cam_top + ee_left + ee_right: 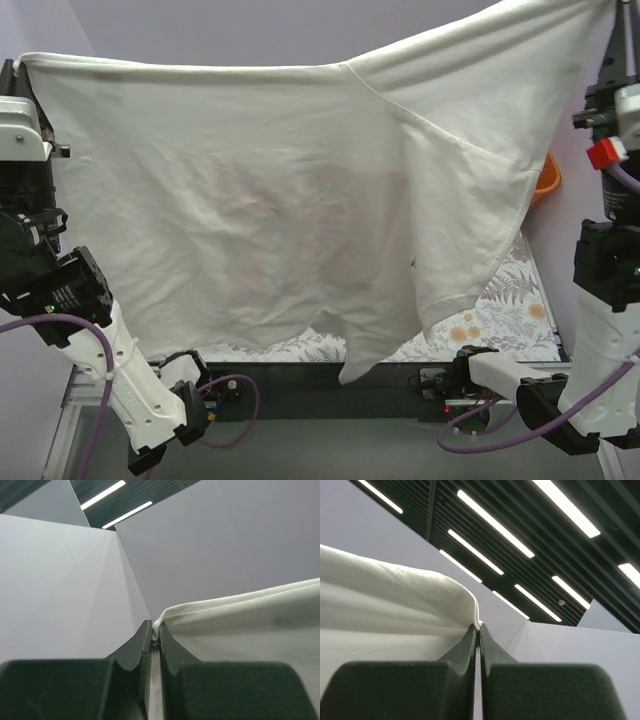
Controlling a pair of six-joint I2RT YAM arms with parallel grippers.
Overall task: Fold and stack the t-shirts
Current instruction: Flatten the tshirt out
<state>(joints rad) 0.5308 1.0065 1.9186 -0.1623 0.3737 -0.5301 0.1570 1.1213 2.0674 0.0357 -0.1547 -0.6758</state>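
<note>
A white t-shirt [250, 200] fills most of the overhead view, hanging like a curtain from the upper left corner to the upper right corner, with its lower edge and one sleeve drooping toward the bottom centre. Behind it, at lower right and along below the hem, a strip of the leaf-patterned table [515, 290] shows; the rest is hidden by the cloth. The left gripper [155, 636] is clamped on one top corner of the shirt, its fingers pressed together with fabric pinched between them. The right gripper [479, 628] is likewise closed on the other top corner. An orange tub [547, 178] peeks out at the right edge. Judging from this, no fold is made yet and no stack can be seen; laying flat, folding and stacking remain.
</note>
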